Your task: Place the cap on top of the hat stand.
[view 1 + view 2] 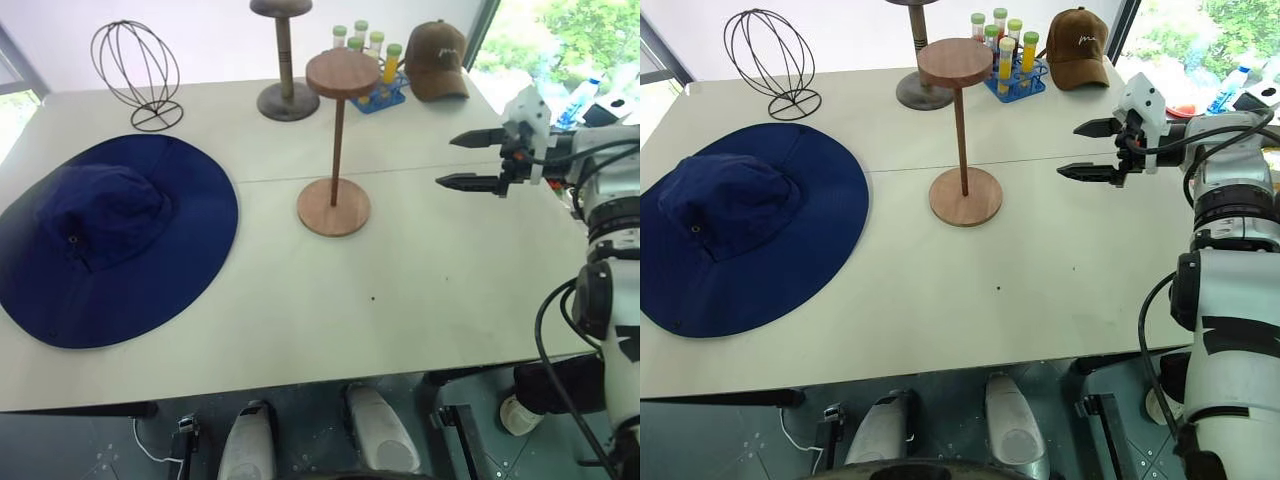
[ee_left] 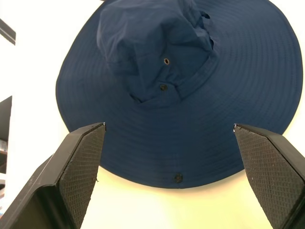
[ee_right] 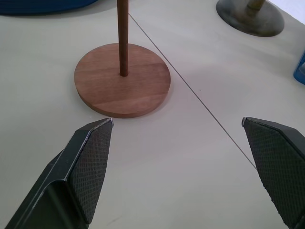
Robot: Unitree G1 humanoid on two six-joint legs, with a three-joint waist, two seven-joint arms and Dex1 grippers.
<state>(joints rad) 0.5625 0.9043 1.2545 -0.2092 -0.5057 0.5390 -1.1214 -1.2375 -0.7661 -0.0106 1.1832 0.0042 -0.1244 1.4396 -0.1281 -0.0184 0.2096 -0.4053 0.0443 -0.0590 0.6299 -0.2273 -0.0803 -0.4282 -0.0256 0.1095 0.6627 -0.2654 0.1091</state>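
Left eye view: cap [image 1: 110, 235] lies flat, crown up; hat stand [image 1: 337, 150] upright; both pincers apart.

No legible text (cap embroidery unreadable)

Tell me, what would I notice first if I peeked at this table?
The huge navy-blue sun hat lying flat on the table's left side. Next, the reddish-brown hat stand standing bare mid-table, with the open right gripper hovering to its right.

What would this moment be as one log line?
navy-blue floppy sun hat: flat on table | reddish-brown wooden stand: bare | both jaws open, empty
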